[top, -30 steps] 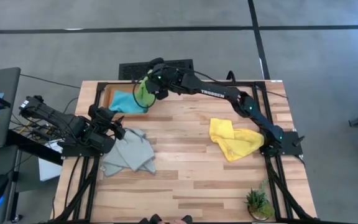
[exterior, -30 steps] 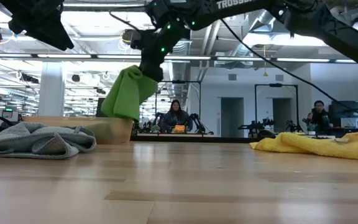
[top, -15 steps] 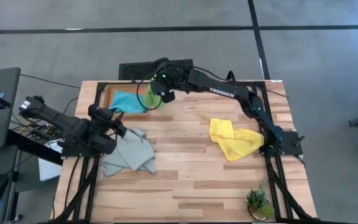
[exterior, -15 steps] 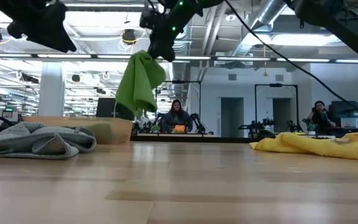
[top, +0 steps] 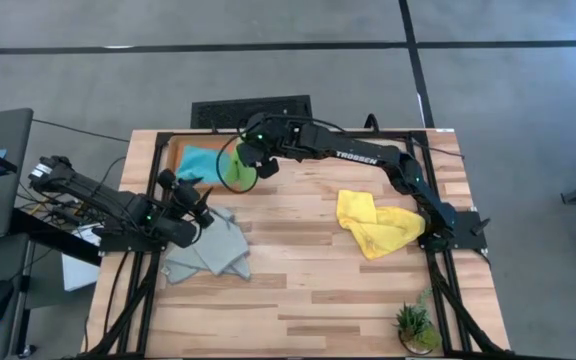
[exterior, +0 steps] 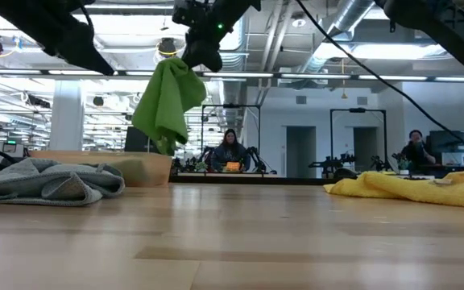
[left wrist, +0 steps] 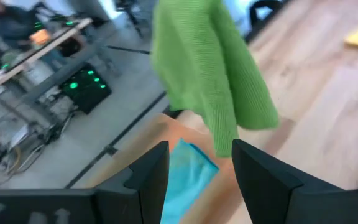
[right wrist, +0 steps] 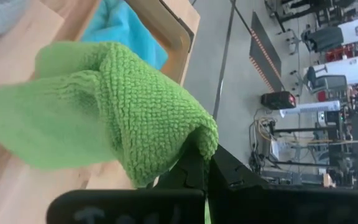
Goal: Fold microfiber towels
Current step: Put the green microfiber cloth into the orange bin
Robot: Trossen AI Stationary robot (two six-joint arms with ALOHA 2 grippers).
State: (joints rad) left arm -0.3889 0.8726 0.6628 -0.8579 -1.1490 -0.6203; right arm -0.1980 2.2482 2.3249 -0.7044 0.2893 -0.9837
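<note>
1. The right gripper (top: pixel 251 160) pinches the green towel (top: pixel 236 168), which hangs clear of the table (top: pixel 298 280) near its far edge.
2. Below it, the blue towel (top: pixel 200 162) lies in the tray (top: pixel 167 152) at the far-left corner.
3. The left gripper (top: pixel 196 200) stands part open and empty by the left edge, over the grey towel (top: pixel 208 245).
4. The yellow towel (top: pixel 376 222) lies near the right edge.

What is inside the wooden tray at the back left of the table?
The wooden tray holds a turquoise towel, crumpled. The lime green towel hanging from the right hand covers the tray's right end from above, so anything there cannot be seen.
</note>
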